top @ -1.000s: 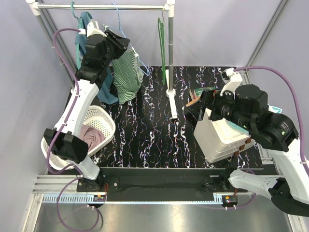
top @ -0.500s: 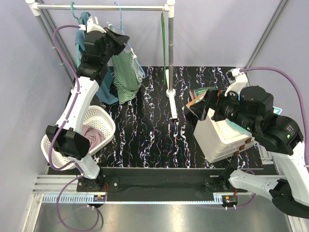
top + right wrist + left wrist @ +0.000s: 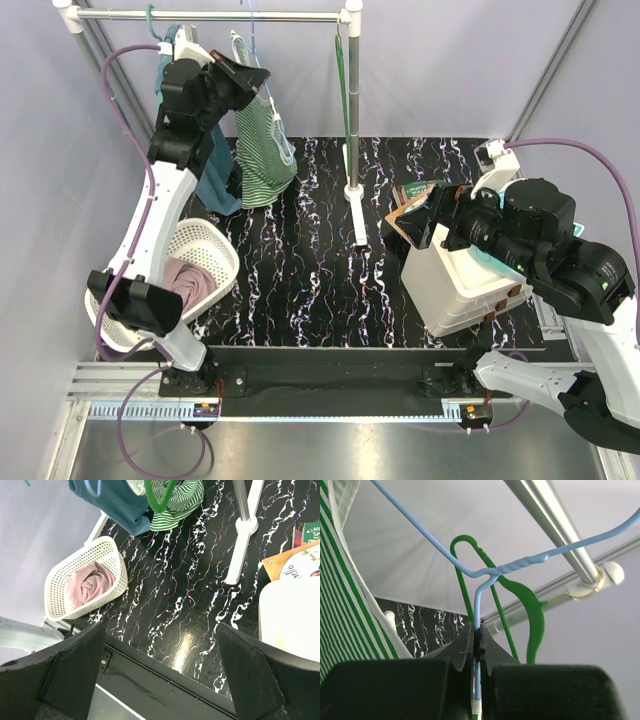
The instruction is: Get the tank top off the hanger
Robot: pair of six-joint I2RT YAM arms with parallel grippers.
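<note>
Just below the rail (image 3: 210,15) on the left, the left gripper (image 3: 477,635) is clamped on the shoulder of the blue wire hanger (image 3: 487,572) carrying the green-striped tank top (image 3: 258,150), while on the right the right gripper (image 3: 160,680) hangs with its jaws wide apart above the black marbled table (image 3: 170,605).

White capitals, seemingly "NG" above "SH", stood on the green packet (image 3: 311,532) at the far right of the worktop (image 3: 190,605), cut off by the frame edge. The orange packet (image 3: 281,561) just beside it bore looping script, too blurred to read.
</note>
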